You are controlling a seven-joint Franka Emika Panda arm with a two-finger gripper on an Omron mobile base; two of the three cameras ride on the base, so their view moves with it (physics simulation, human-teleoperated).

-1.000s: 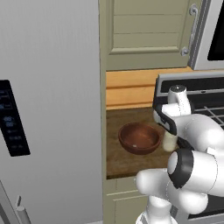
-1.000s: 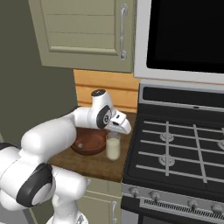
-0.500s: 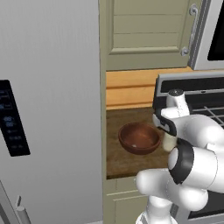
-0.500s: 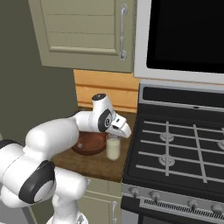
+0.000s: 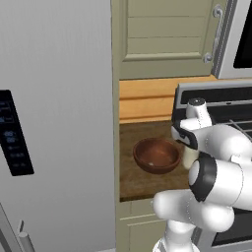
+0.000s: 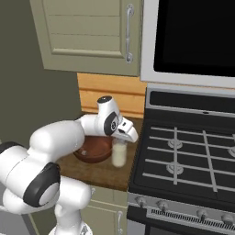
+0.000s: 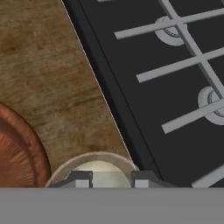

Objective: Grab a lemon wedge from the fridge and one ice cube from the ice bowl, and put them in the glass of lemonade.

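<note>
Tool: the tool (image 7: 111,180) hung directly over the glass of lemonade (image 6: 119,154), jaws drawn narrow, with a small pale block pinched between the tips.
Held thing: that block read as the ice cube (image 7: 111,177), paler and squarer than the cream liquid beneath it.
Glass: upright on the bench (image 7: 52,78), at the edge where the wood met the stove (image 6: 193,156). In the hand view its round rim curved around both tips at 6 o'clock.
Ice bowl: the ice bowl (image 5: 156,155) sat just beside the glass. Seen from the hand it lay at 8 o'clock, and from the right base camera it was at 9 o'clock of the glass.
Step in hand, as I judged it: dropping the cube into the drink.
How to do it well: keep the tips centred inside the rim and stay vertical. Spread the jaws only slightly, so the cube falls straight in.
Watch for: the glass was narrow and light-looking. A sideways nudge toward 3 o'clock could tip it onto the stove grates, so lift straight up before swinging away.
Lemon wedge: too hidden under the tool to tell whether it was in the glass.
</note>
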